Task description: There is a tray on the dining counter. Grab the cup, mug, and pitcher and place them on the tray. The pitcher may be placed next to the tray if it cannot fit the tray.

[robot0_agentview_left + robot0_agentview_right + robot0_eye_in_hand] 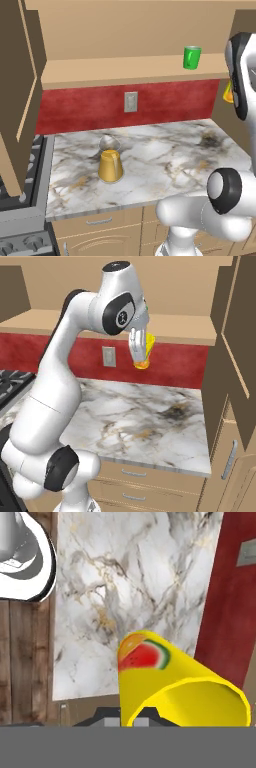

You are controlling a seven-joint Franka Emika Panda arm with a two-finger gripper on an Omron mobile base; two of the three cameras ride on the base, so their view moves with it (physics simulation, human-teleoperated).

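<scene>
The claw (141, 354) is clamped shut on the yellow cup (144, 353), holding it in the air above the marble tabletop (150, 421) and in front of the red wall behind it. In the hand view the cup (170, 682) lies tilted along the claw, its open mouth toward the camera and a red-orange mark on its far end. In the left base view the cup (228, 93) peeks out beside the robot's white arm. The pitcher (110, 161) stands upright on the tabletop (165, 160), left of its middle, amber in its lower part with a clear neck. The green mug (191, 57) sits upright on the tan shelf (125, 70) above the tabletop, toward the right end. A grey wall socket (130, 102) is set in the red wall above the pitcher.
</scene>
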